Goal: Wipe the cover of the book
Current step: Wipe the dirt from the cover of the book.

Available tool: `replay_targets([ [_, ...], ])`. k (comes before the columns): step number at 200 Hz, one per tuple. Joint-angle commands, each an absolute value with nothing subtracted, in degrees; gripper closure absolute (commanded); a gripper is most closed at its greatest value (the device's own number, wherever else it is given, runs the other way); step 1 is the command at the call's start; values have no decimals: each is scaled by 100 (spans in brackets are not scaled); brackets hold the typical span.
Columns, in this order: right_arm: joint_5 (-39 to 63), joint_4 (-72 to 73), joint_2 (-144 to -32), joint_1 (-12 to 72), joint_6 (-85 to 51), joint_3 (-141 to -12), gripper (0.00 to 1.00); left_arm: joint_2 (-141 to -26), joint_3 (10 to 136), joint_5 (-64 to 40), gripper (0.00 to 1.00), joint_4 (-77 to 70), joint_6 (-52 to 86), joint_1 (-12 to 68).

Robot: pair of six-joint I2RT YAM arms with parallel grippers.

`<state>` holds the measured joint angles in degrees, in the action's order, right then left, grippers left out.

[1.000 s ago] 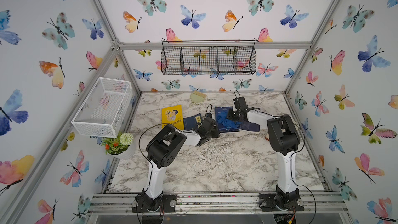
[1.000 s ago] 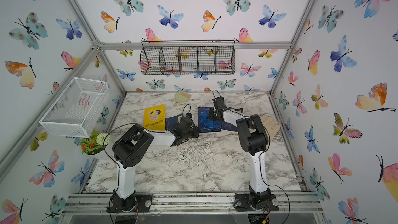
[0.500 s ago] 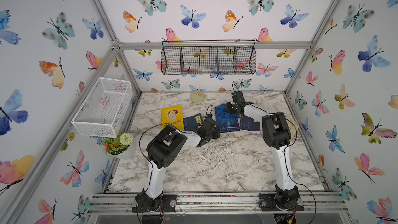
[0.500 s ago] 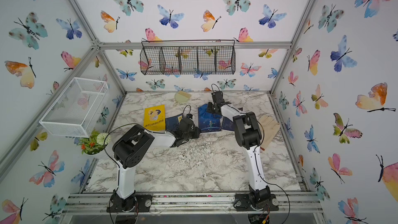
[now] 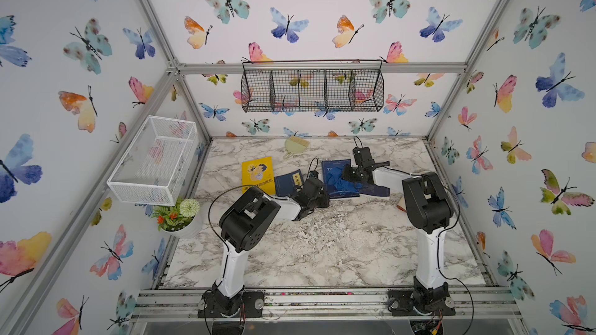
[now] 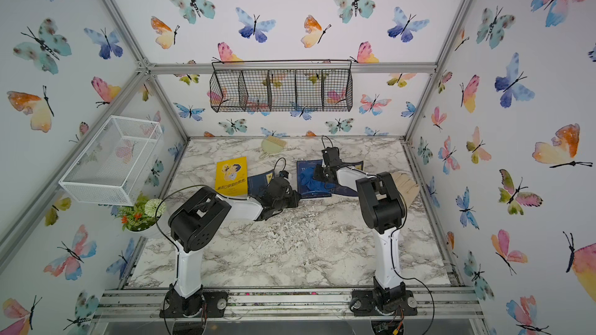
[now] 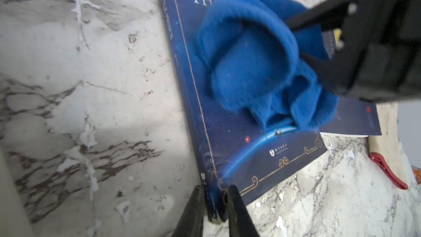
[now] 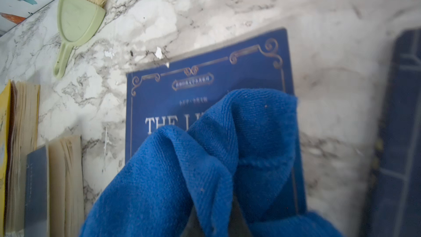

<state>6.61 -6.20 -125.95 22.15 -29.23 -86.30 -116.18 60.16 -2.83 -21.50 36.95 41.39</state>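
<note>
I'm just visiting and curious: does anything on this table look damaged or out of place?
Yes. The marble tabletop looks worn: white chips and peeled flecks are scattered across its middle, on the robot's side of The Little Prince book. The blue cloth bunched on that cover looks like part of the wiping, not a mess.

Bright, even light; soft shadows; cloth [image 7: 250, 64] blurred in wrist cams

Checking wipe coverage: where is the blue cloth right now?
In both top views the blue cloth sits bunched on the cover of the Little Prince book, mid-table toward the back, held by the right gripper; the left gripper pinches the book's near corner.
</note>
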Motion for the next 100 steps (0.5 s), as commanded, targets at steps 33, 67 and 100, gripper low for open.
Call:
replay_targets([
  [33,254,-2911,-14772,1816,-2891,-10940,94,-11844,5477,-526,78,-1169,3852,4242],
  [67,755,-2771,-14544,1811,-2949,-10506,94,-11735,5414,-492,78,-1197,3866,4245],
  [100,1193,-1724,-13400,1930,-3130,-8195,95,-11691,5476,-493,78,-1147,3841,4246],
])
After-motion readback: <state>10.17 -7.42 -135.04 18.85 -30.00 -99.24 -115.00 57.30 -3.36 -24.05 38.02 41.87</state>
